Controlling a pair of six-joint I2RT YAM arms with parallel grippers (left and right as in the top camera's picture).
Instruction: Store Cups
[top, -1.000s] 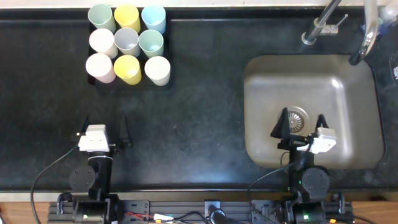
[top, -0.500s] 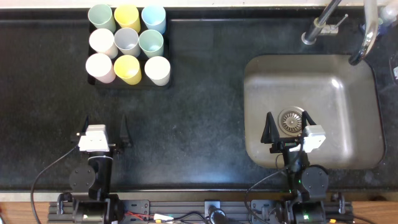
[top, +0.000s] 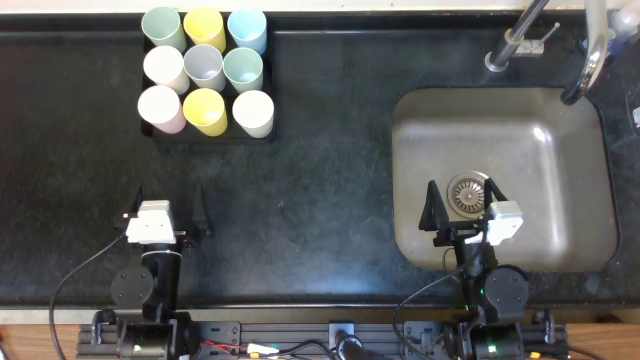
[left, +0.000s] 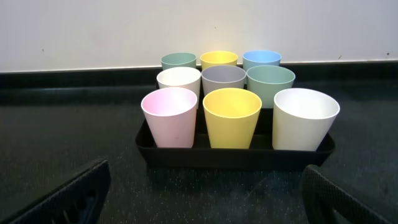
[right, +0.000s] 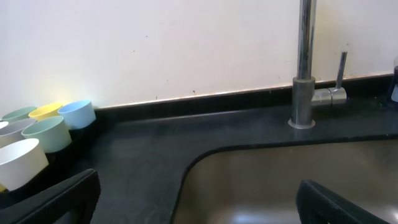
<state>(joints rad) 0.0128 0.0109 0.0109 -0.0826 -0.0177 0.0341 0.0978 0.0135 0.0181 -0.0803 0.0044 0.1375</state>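
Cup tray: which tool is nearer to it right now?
Left. The left tool is over the counter straight in front of the cup tray, facing it. The right tool is far off to the side, over the sink.

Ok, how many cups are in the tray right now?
9, all in the black tray: far sage, far yellow, blue; middle white, grey, middle green; near pink, near yellow, near white. None looks hidden.
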